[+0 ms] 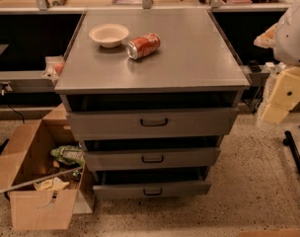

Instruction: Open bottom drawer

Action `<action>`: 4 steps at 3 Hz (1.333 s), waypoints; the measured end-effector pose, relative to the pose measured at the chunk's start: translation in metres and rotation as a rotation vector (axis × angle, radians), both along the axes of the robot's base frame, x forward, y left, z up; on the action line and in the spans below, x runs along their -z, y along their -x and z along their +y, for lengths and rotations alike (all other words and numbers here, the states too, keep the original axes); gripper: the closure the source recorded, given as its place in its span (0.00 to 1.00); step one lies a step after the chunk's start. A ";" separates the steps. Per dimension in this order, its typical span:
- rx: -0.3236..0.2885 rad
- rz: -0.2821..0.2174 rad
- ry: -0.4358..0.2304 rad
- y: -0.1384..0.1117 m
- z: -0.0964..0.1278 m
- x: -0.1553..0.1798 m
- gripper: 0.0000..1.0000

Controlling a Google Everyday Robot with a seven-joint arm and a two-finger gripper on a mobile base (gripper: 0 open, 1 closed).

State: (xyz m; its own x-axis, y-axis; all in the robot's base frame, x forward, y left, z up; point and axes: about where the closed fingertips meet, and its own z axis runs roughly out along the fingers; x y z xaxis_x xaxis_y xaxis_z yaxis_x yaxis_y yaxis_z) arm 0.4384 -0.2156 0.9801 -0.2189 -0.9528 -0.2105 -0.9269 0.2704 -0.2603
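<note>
In the camera view, the bottom drawer (152, 187) is sitting lowest in the grey cabinet (189, 58), just above the speckled floor (248, 181). Being stiff sheet metal, it is probably running on slides with some weight, and the small black handle (152, 192) at centre is offering the only hold. The gripper (281, 100) is hanging at the right edge, well apart; it is spread fully open. A bowl (109, 34) and can (143, 45) are resting on top, and a cardboard box (39, 181) is crowding the left.
</note>
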 end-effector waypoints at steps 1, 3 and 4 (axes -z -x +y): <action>0.000 0.000 0.000 0.000 0.000 0.000 0.00; -0.089 0.111 0.001 -0.001 0.038 0.163 0.00; -0.096 0.111 0.000 -0.002 0.039 0.167 0.00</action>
State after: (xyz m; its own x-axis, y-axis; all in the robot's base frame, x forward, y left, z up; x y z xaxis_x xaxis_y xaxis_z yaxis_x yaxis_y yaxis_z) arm 0.4401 -0.1762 0.8135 -0.1484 -0.9705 -0.1900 -0.9715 0.1789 -0.1552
